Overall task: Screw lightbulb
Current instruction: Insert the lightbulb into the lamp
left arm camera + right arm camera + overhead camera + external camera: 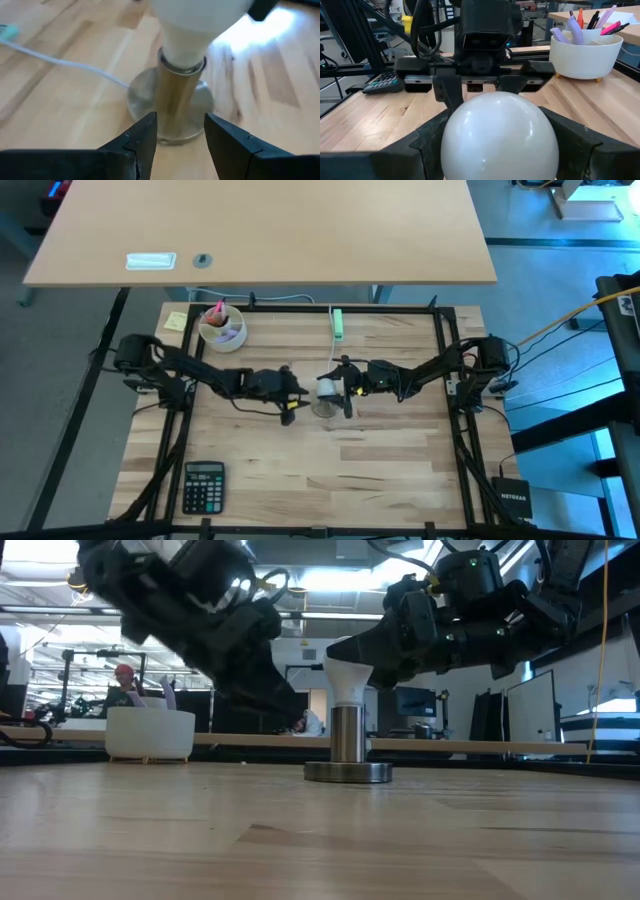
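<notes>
Seen from above, a wooden table (300,470) is shown with 2 dark arms meeting near its middle. The lightbulb (329,388) stands between them, over a round grey socket base (322,406). The right gripper (344,388) is closed around the bulb's head. The left gripper (300,392) is just beside the base. A white cup of pens (222,327) is placed toward the far left, a calculator (204,486) near the front left, and a thin white cord (335,340) runs away from the socket.

From table height, the lightbulb (349,670) is seen upright, seated in a metal socket post (347,735) that rises from a flat disc (348,772). The right gripper (352,648) is clamped on the bulb's head. The left gripper (285,705) is held low beside the post.

Through the left wrist camera, 2 dark fingers (141,140) are seen slightly apart, with the socket post (177,97) just beyond them; nothing is grasped. The bulb's narrow neck (187,37) enters the post from above.

Through the right wrist camera, the bulb's round white head (499,137) is gripped on both sides by the right arm's fingers (427,142), with the left arm facing it from beyond.
</notes>
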Tool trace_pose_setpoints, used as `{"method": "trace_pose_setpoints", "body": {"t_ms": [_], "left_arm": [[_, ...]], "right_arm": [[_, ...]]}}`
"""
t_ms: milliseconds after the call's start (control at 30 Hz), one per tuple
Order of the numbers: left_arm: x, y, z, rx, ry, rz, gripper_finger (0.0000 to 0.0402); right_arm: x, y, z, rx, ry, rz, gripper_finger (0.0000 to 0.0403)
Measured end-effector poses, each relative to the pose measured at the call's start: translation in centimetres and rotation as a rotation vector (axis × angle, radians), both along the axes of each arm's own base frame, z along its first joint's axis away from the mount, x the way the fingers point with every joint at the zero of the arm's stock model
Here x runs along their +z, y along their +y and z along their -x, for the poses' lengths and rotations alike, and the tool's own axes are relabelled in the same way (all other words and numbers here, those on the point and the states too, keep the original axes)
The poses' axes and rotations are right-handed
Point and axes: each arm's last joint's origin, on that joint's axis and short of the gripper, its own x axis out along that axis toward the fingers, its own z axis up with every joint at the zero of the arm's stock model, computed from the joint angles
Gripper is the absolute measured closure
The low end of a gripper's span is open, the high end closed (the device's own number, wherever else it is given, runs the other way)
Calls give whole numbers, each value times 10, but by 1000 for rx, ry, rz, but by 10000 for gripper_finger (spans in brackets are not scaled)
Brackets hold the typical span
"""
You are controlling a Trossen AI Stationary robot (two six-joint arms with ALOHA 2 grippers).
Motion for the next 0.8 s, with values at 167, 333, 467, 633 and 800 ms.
{"method": "trace_pose_setpoints", "body": {"t_ms": [167,333,467,633,800], "left_arm": [[-24,-4,-6,1,-26,24,253],[-40,-4,-24,-25,-11,-22,246],[-45,-2,-32,-38,12,-59,248],[-49,-2,-31,-59,87,-94,259],[-53,-2,-31,-49,84,-80,267]], "right_arm": [[0,0,0,1,-3,5,139],[0,0,0,2,-3,10,140],[0,0,0,3,-2,12,140],[-1,0,0,3,12,14,140],[-2,0,0,-25,18,13,138]]}}
